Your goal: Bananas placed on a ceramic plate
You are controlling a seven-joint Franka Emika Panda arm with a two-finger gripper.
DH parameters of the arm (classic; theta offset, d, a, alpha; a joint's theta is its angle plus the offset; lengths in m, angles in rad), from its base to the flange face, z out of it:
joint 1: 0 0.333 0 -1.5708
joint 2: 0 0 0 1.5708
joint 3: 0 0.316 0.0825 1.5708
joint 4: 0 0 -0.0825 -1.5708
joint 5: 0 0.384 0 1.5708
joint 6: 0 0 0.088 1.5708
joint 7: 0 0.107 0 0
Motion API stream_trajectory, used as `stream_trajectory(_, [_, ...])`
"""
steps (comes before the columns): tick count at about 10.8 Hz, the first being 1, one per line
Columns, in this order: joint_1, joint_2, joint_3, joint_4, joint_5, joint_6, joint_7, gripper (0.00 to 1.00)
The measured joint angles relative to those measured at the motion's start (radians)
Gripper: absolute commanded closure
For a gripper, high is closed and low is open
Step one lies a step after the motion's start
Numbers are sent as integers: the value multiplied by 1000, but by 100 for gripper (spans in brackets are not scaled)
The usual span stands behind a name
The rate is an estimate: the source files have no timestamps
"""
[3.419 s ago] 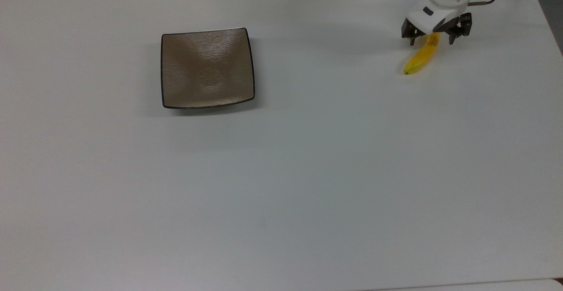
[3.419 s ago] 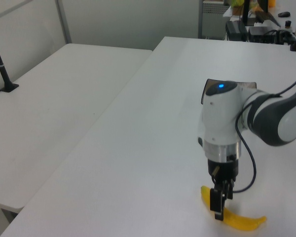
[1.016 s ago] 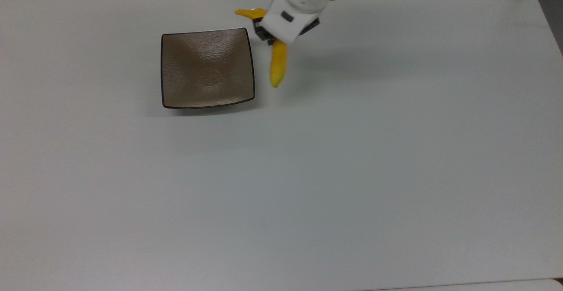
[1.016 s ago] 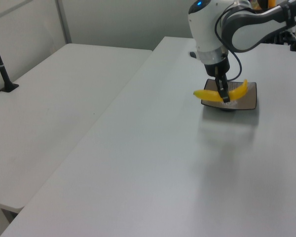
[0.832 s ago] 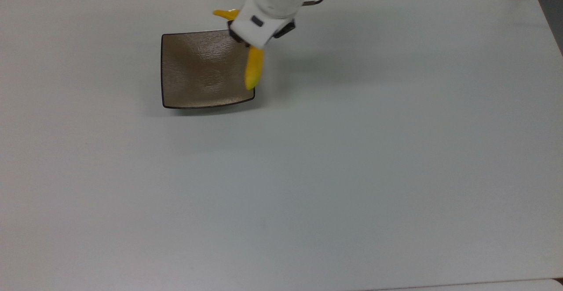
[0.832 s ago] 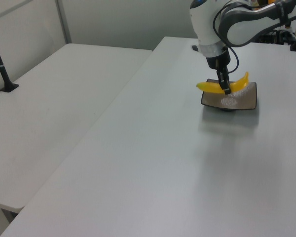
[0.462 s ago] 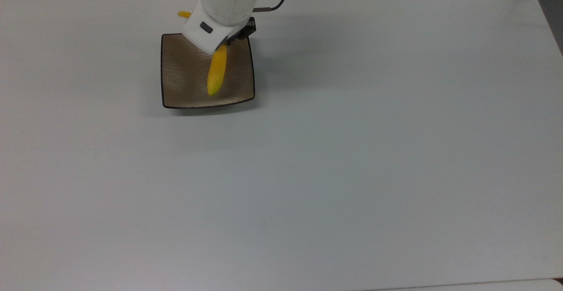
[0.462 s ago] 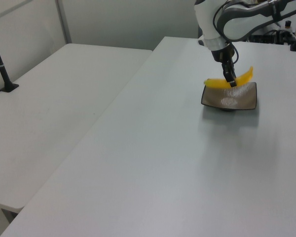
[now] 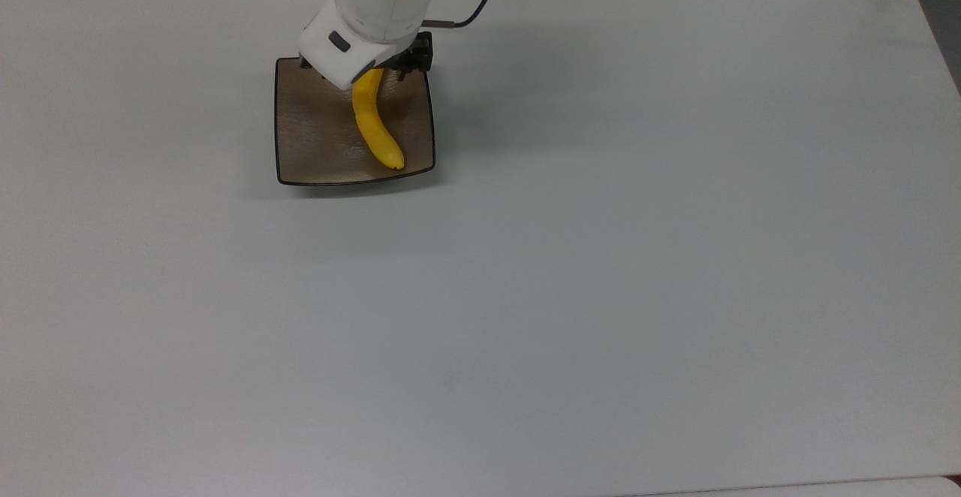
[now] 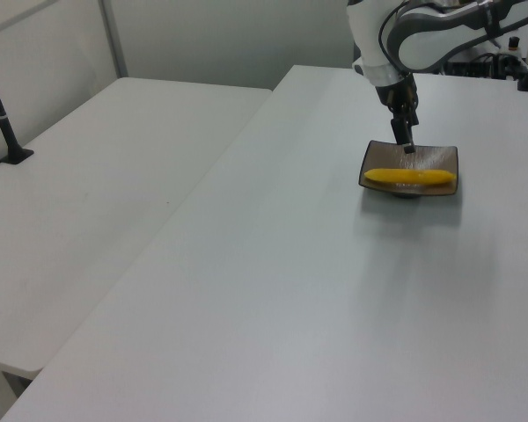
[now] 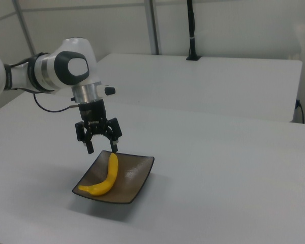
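Banana: your long curved bright-yellow banana (image 11: pixel 106 179) lies on the square glossy brown-grey ceramic plate (image 11: pixel 137 179).
Gripper: your black two-finger gripper (image 11: pixel 101 147) hangs just above the banana, fingers spread, holding nothing.
Plate: it sits on the white table (image 9: pixel 570 272).

White arm w/ grey joints, black gripper (image 11: pixel 101 147), black cable

No lettering, label, brand mark, number or sign can be read anywhere in these views, whether on the white robot arm, the plate or the pale surface.
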Motion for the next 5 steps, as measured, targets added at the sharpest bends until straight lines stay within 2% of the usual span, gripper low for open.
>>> stream_trajectory(2, [0, -7, 0, 24, 12, 25, 79, 0])
stream_trajectory(5, [1, -34, 1, 82, 149, 159, 222, 0])
